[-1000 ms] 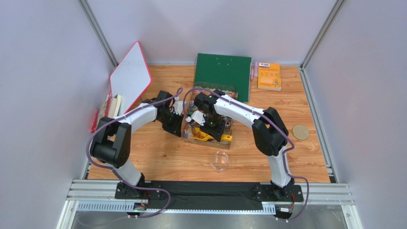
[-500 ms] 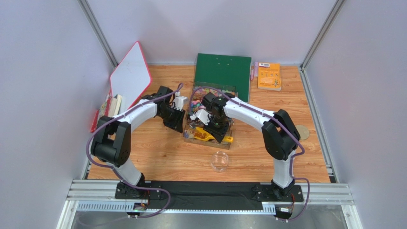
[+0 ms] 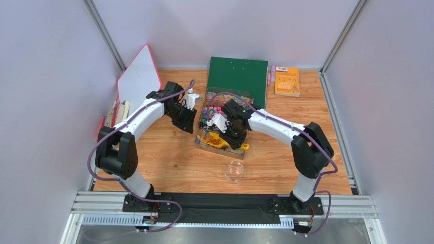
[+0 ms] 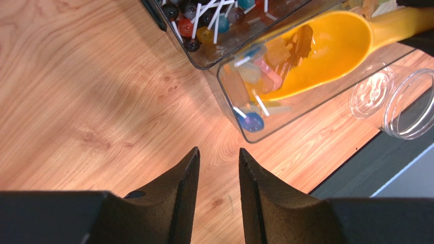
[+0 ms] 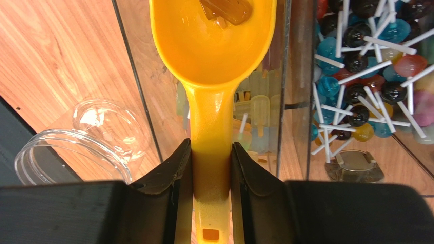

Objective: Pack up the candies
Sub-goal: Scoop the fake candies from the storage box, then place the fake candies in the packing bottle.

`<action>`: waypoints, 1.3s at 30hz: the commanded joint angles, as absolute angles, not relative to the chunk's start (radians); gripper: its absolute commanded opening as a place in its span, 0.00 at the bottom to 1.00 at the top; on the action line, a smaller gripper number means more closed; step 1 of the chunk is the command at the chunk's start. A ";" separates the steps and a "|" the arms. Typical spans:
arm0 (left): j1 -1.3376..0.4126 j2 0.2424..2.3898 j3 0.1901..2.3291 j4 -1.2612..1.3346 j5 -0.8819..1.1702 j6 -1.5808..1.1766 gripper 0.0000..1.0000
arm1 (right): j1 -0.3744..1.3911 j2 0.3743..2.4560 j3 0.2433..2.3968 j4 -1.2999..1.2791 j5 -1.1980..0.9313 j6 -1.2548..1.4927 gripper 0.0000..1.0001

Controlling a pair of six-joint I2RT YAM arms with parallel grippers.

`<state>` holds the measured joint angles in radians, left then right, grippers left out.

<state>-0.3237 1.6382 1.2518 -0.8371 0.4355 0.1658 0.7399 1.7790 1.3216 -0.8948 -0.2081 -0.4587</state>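
Observation:
A clear divided box (image 3: 243,152) holds the candies (image 3: 216,109). The middle part holds lollipops (image 5: 367,76) on white sticks. The near part holds ice-pop-shaped sweets (image 4: 257,71). My right gripper (image 5: 211,152) is shut on the handle of the yellow scoop (image 5: 214,46). The scoop's bowl sits in the near compartment with an amber candy (image 5: 226,7) in it. In the top view the right gripper (image 3: 235,137) is over the box's near end. My left gripper (image 4: 219,157) is open and empty over bare wood, just left of the box (image 4: 224,86). A clear jar (image 3: 234,172) stands in front of the box.
A green board (image 3: 238,76) lies behind the box. A white board with a red rim (image 3: 138,81) leans at the back left above stacked books (image 3: 114,116). An orange book (image 3: 287,81) and a round cork coaster (image 3: 320,141) lie to the right.
My right gripper has turned a little with the scoop, staying over the box. My left gripper has risen, staying just left of the box.

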 commanded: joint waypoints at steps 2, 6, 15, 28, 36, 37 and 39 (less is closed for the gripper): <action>-0.308 1.611 1.312 -0.907 0.449 0.222 0.41 | 0.718 1.723 1.322 -0.833 -0.181 -0.439 0.00; -0.308 1.612 1.325 -0.902 0.465 0.213 0.41 | 0.719 1.709 1.319 -0.844 -0.176 -0.430 0.00; -0.310 1.571 1.315 -0.894 0.433 0.241 0.45 | 0.716 1.612 1.241 -0.821 -0.175 -0.420 0.00; -0.308 1.519 1.327 -0.899 0.373 0.265 0.46 | 0.649 1.373 0.953 -0.473 -0.351 -0.439 0.00; -0.308 1.468 1.305 -0.865 0.325 0.245 0.46 | 0.620 1.172 1.011 -0.806 -0.368 -0.707 0.00; -0.308 1.463 1.298 -0.858 0.304 0.241 0.46 | 0.620 1.149 1.008 -0.851 -0.358 -0.736 0.00; -0.308 1.450 1.272 -0.841 0.287 0.247 0.46 | 0.618 1.073 0.996 -0.966 -0.327 -0.825 0.00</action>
<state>-0.3134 1.5066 1.2884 -0.8810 0.3359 0.2398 0.6186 1.1786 0.9714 -0.7338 -0.3336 -0.6071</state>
